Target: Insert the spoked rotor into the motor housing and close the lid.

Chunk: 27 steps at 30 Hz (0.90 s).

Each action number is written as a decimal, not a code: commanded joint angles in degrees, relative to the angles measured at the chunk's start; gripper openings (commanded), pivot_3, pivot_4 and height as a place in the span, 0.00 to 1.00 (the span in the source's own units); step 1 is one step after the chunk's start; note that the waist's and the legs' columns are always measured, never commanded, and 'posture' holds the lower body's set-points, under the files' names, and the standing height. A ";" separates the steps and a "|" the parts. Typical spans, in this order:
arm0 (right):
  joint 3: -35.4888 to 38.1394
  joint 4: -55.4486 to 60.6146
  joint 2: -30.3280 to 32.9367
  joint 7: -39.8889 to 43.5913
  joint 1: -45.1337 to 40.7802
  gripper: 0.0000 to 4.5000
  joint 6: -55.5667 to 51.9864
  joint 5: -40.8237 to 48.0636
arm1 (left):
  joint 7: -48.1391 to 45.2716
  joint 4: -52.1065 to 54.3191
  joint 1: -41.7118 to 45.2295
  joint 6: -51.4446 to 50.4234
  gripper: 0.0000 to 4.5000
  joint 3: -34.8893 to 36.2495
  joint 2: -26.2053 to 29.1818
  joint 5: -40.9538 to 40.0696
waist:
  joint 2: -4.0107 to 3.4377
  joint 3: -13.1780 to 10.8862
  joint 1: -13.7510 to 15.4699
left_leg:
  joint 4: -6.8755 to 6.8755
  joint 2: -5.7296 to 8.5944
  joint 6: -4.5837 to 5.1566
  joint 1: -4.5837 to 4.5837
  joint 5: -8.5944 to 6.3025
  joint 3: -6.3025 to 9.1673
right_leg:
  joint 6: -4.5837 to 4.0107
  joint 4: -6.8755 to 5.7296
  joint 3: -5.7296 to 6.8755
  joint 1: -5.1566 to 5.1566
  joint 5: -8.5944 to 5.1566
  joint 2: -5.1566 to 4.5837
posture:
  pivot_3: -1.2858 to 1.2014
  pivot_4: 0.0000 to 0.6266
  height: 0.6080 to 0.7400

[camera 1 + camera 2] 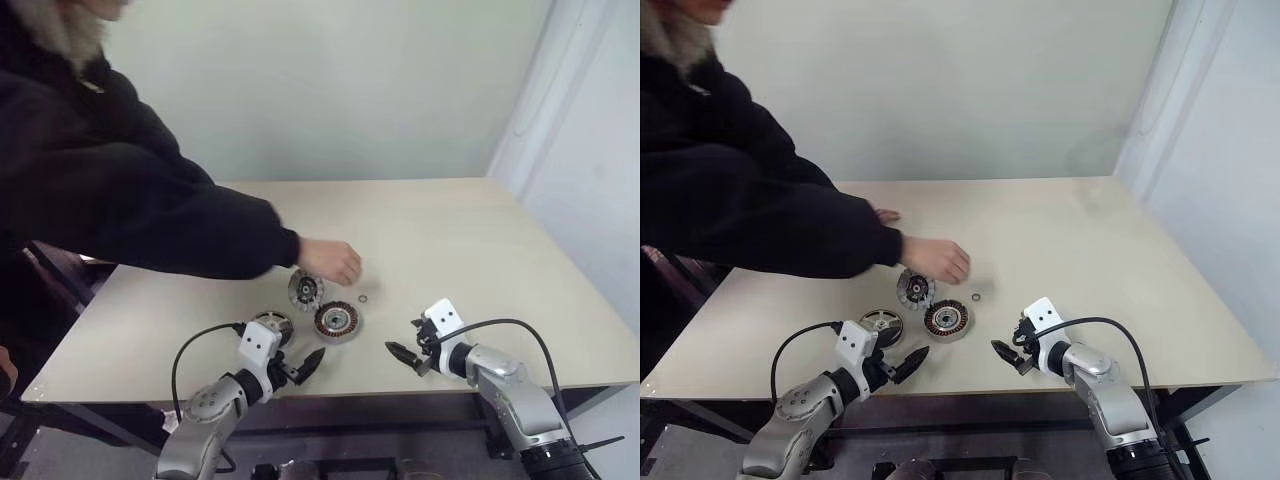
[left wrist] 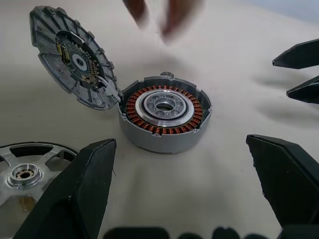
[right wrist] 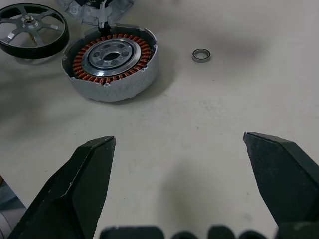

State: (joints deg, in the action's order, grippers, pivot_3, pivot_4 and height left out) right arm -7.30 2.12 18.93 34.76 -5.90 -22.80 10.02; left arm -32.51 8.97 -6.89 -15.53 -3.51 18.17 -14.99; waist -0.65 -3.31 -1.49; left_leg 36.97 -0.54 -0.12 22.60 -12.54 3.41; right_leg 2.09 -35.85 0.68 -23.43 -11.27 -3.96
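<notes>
Even, soft overhead light, moderately bright, no harsh glare. Pale beige matte tabletop (image 1: 450, 240) carries faint diffuse shadows. Person's bare hand (image 2: 164, 15) is motion-blurred in the left wrist view. Round grey housing with copper-brown windings (image 3: 110, 62) sharp, dull sheen on its hub.

A person's hand (image 1: 330, 260) hangs over the lid (image 1: 305, 290), barring any reach from the far side. Bare table (image 1: 480, 250) lies open between the motor housing (image 1: 337, 321) and the right gripper (image 1: 410, 357).
</notes>
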 commanded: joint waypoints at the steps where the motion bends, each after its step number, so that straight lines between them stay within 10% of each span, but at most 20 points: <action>1: 0.53 2.38 0.38 -0.46 -0.21 1.00 0.79 -0.03 | -0.30 0.83 1.16 1.29 1.00 0.02 0.08 0.12 | 0.00 0.00 0.00 | 0.00 0.00 0.00 0.00 0.00 0.00 | 0.00 0.00 0.00 0.00 0.00 0.00 | 0.52 0.00 1.00; 27: 1.53 2.20 1.17 -2.86 1.57 1.00 -0.84 0.34 | -0.96 0.89 1.17 1.04 1.00 -0.40 0.19 0.37 | 0.00 0.00 0.00 | 0.00 0.00 -0.02 0.00 -0.01 0.00 | 0.00 0.01 0.00 0.00 0.00 -0.01 | 0.52 0.00 1.00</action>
State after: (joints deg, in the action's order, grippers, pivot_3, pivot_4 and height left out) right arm -6.99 2.12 19.60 32.08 -3.84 -23.90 9.98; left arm -33.24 8.94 -6.54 -15.31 -4.05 18.16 -14.47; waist -0.64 -3.31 -1.50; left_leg 36.97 -0.54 -0.14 22.61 -12.55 3.41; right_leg 2.09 -35.84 0.68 -23.43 -11.27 -3.96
